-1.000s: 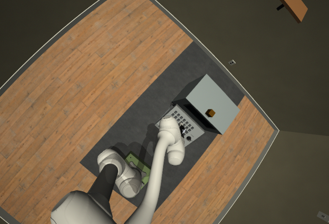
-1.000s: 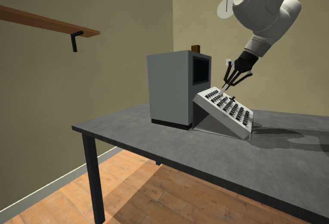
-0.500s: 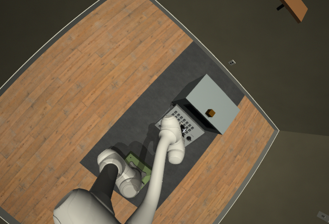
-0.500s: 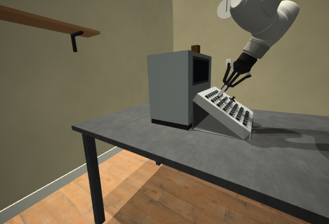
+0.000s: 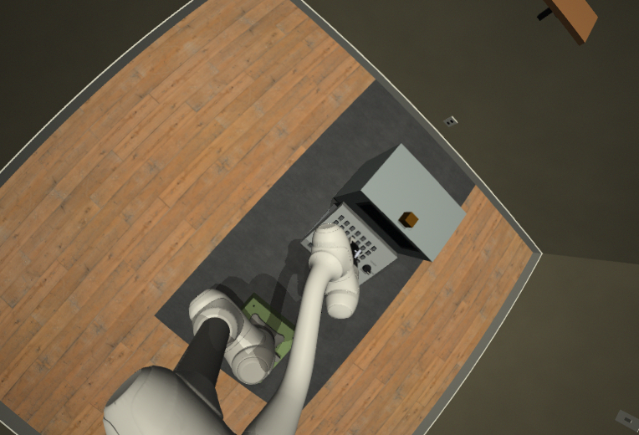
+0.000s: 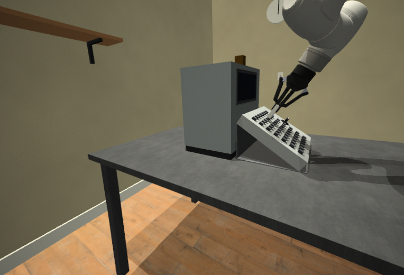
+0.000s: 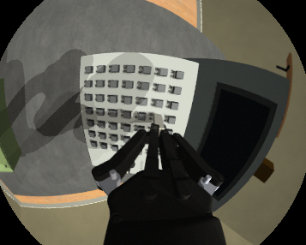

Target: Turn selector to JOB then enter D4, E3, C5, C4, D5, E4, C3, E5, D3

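A pale grey, wedge-shaped keypad console (image 6: 273,131) sits on a dark grey table (image 6: 228,186), its sloped face tilted up and away from the tall grey box-shaped machine cabinet (image 6: 209,108) it abuts, its long axis running along the cabinet's front from the near left to the far right in the exterior view. Rows of small dark keys (image 7: 128,98) cover the face; the labels printed beneath them are too small to read, and no key shows a light. A small black selector knob (image 5: 366,268) stands at the console's right end as seen from above, its pointing direction not discernible. The white jointed robot arm (image 5: 314,290) reaches over the console from its green base plate (image 5: 251,305), and its black two-fingered gripper (image 6: 273,108) has its fingers drawn fully together, holding nothing, the tips (image 7: 153,128) pressed down at a key in the upper rows nearest the cabinet's dark screen (image 6: 246,86). Which key it is cannot be told. A small brown block (image 5: 408,219) rests on the cabinet's top, and a wooden shelf (image 6: 58,30) hangs on the left wall.
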Available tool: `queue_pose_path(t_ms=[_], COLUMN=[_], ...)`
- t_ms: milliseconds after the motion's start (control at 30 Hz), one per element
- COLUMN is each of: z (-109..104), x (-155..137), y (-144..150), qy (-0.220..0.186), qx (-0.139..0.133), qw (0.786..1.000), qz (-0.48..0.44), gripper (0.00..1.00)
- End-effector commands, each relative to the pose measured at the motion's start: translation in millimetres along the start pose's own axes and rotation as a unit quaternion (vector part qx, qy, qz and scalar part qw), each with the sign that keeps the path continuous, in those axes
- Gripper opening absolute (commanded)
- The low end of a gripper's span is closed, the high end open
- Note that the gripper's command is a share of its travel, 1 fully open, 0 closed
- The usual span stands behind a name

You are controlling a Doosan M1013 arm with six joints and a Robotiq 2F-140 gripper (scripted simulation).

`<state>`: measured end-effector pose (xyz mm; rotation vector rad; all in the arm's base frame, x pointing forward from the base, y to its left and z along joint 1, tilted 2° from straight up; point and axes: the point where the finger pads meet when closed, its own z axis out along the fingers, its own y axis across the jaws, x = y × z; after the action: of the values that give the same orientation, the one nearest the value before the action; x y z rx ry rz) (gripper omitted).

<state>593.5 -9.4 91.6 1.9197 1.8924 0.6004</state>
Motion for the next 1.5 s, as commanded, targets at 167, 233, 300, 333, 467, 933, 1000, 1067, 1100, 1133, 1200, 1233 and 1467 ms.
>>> queue_pose_path(t_ms=[167,233,300,333,467,933,1000,1067,1100,1133,1200,1233,1467], z=[2.1,3.1,3.1,3.6,5.9,12.3,13.0,13.5,13.7,13.9,14.1,14.2,14.3], x=[0.0,0.0,0.0,0.0,0.0,0.0,0.0,0.0,0.0,0.0,0.0,0.0,0.0], y=[0.1,0.1,0.1,0.1,0.1,0.1,0.1,0.1,0.1,0.1,0.1,0.1,0.1], qy=[0.0,0.0,0.0,0.0,0.0,0.0,0.0,0.0,0.0,0.0,0.0,0.0,0.0], qx=[0.0,0.0,0.0,0.0,0.0,0.0,0.0,0.0,0.0,0.0,0.0,0.0,0.0], qw=[1.0,1.0,1.0,1.0,1.0,1.0,1.0,1.0,1.0,1.0,1.0,1.0,1.0], qz=[0.0,0.0,0.0,0.0,0.0,0.0,0.0,0.0,0.0,0.0,0.0,0.0,0.0], gripper=[0.0,0.0,0.0,0.0,0.0,0.0,0.0,0.0,0.0,0.0,0.0,0.0,0.0])
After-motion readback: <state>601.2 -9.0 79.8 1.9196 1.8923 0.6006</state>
